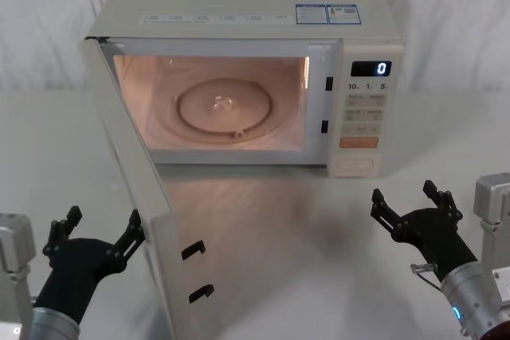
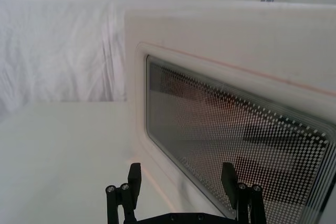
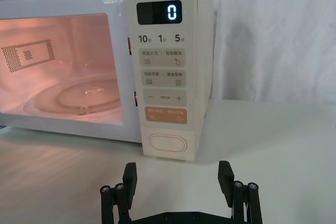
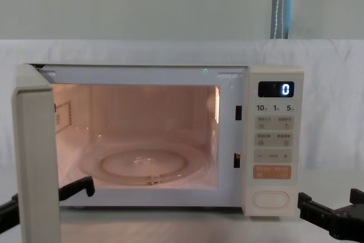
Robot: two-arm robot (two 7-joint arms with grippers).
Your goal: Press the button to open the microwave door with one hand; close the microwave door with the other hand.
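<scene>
The left gripper (image 1: 97, 236) sits low at the near left with its fingers spread wide and nothing between them. Just to its right stands the door (image 1: 139, 197), swung out toward the robot on its left hinge, so the gripper is on the door's outer face. In the left wrist view the dark dotted window (image 2: 236, 145) lies right ahead of the fingertips (image 2: 135, 174), near but seemingly not yet touching. That placement makes sense for a push: from outside the panel, a forward and rightward sweep would swing it back toward the lit cavity (image 1: 223, 105). The left forearm comes up from the bottom corner, angled forward with the wrist roughly level.

Beyond the door's free edge, its two latch hooks (image 1: 194, 249) face the open front, and the glass turntable (image 1: 225, 107) lies inside.

The right gripper (image 1: 414, 212) hovers to the near right, also spread wide and empty. The button (image 3: 168, 144) is ahead of it and slightly to its left, at the foot of the control panel (image 1: 366, 117), well apart from the fingertips. With the door already open, the pressing looks done, and this arm appears pulled back to stay clear of the swing. Its forearm slants up from the lower right.
</scene>
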